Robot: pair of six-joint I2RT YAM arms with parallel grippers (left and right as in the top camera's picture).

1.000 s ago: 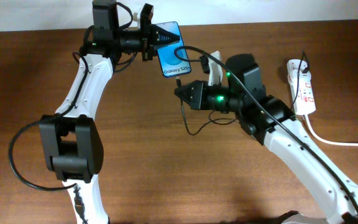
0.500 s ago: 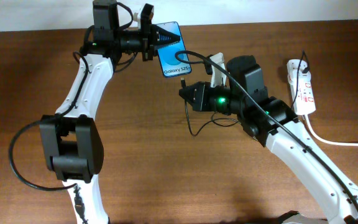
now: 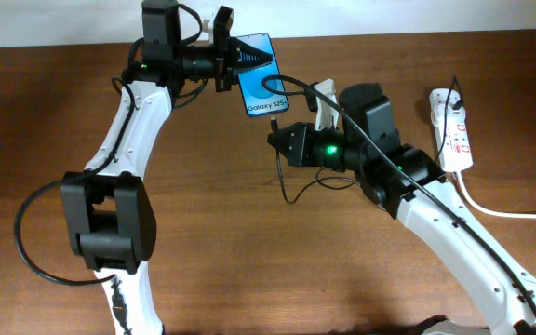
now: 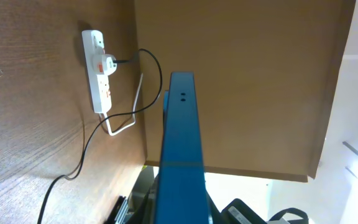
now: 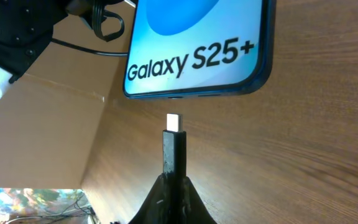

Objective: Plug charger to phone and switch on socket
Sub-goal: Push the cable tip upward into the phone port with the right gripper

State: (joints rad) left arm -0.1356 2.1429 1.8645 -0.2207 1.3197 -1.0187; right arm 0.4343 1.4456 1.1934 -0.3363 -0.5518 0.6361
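Note:
My left gripper (image 3: 234,58) is shut on the phone (image 3: 259,82), holding it by its far end above the table; in the left wrist view the phone (image 4: 179,143) shows edge-on as a blue slab. My right gripper (image 3: 279,140) is shut on the charger (image 5: 174,149). Its metal plug tip stands just short of the phone's (image 5: 197,46) bottom edge, with a small gap showing. The black cable (image 3: 287,191) loops down onto the table. The socket (image 3: 454,128) lies at the far right with a white plug in it; it also shows in the left wrist view (image 4: 98,71).
A thick white cord (image 3: 505,209) runs from the socket to the right edge. A white bracket (image 3: 322,102) sits on my right gripper. The wall runs along the table's far edge.
My right gripper has barely moved, with the plug still just short of the phone's bottom edge. The left arm has barely shifted.

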